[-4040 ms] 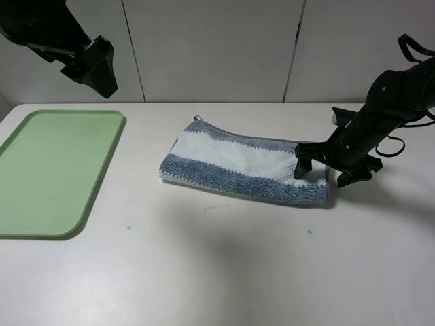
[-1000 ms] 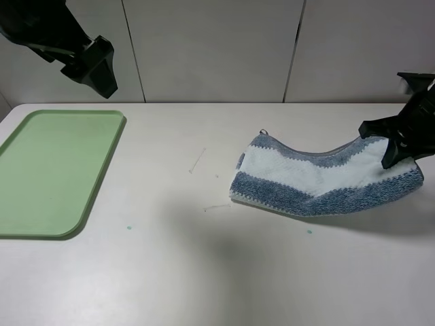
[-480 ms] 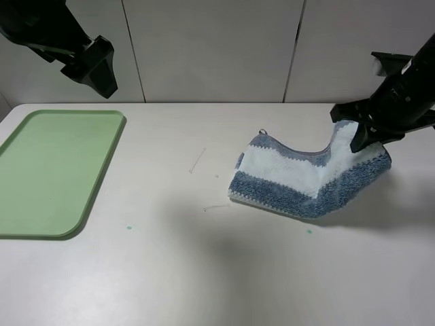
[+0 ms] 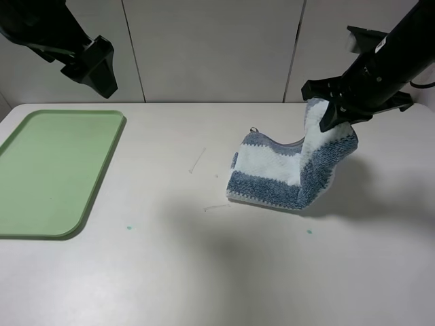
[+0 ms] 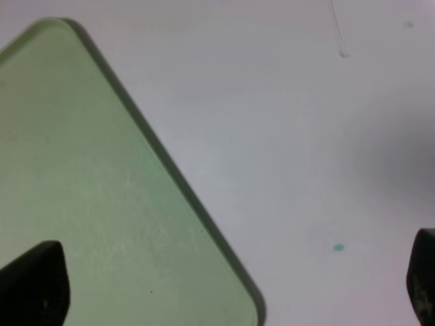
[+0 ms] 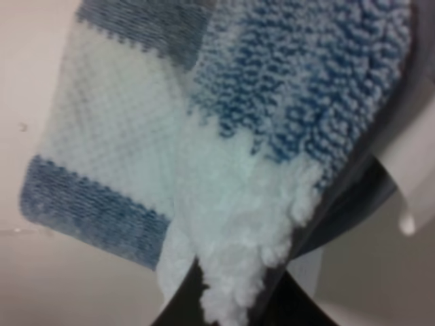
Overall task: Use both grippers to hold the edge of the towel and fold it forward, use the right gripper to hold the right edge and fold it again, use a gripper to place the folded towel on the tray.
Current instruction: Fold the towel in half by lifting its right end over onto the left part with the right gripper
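Note:
The striped blue-grey and white towel [image 4: 272, 173] lies right of the table's middle, its right part raised and curling leftward. My right gripper [image 4: 327, 117] hangs above it, shut on the towel's right edge [image 4: 314, 114]. In the right wrist view the terry cloth [image 6: 231, 136] fills the frame, pinched at the gripper [image 6: 228, 302]. My left gripper [image 4: 98, 71] hovers high at the back left, above the pale-green tray [image 4: 41, 197]. Seen from the left wrist, its fingertips [image 5: 34, 285] stand wide apart with nothing between them, over the tray's corner [image 5: 102, 204].
A loose thread [image 4: 197, 161] lies on the white table left of the towel, another short one [image 4: 217, 207] near its front corner. Small teal specks [image 4: 128, 227] mark the tabletop. Wall panels stand right behind the table's far edge.
My right gripper has risen and swung leftward with the towel's right edge, bending that end up and over the flat part. The left arm has stayed still.

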